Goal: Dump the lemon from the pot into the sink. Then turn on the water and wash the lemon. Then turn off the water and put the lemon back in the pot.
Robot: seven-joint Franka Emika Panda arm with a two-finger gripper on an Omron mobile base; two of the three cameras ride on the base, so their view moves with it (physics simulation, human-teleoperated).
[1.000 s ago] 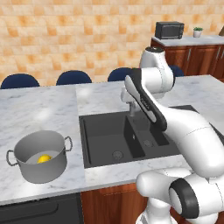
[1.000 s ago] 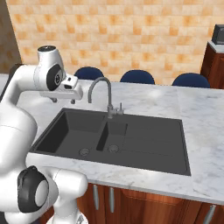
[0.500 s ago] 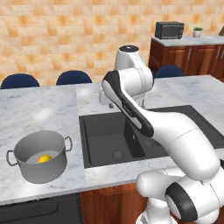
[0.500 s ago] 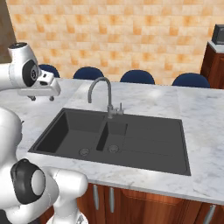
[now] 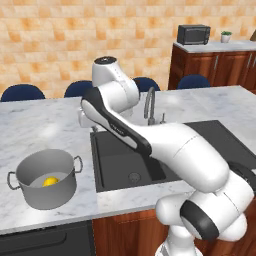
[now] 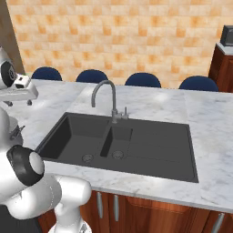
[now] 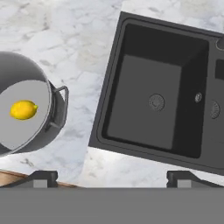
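Observation:
The lemon (image 5: 50, 181) (image 7: 23, 110) lies on the pale floor of the grey pot (image 5: 47, 197) (image 7: 19, 68), which stands on the marble counter left of the sink (image 5: 117, 160) (image 6: 150, 145) (image 7: 109, 105). The dark sink's basins are dry, and no water runs from the curved faucet (image 5: 149, 102) (image 6: 107, 91). My gripper (image 7: 111, 178) (image 6: 19, 103) hangs high over the counter strip between pot and sink, pointing down. It is open wide, with nothing between the fingertips (image 7: 41, 177). The pot sits off to the left in the hand view.
Several blue chair backs (image 6: 143, 79) line the far side of the counter below a brick wall. A microwave (image 5: 192, 34) and a small plant (image 5: 226, 36) stand on a wooden cabinet at the back right. The counter's front edge runs close to the pot.
The arm has swung left from above the faucet side of the sink to the counter between sink and pot. The jaws stand slightly wider. Pot and lemon have not moved.

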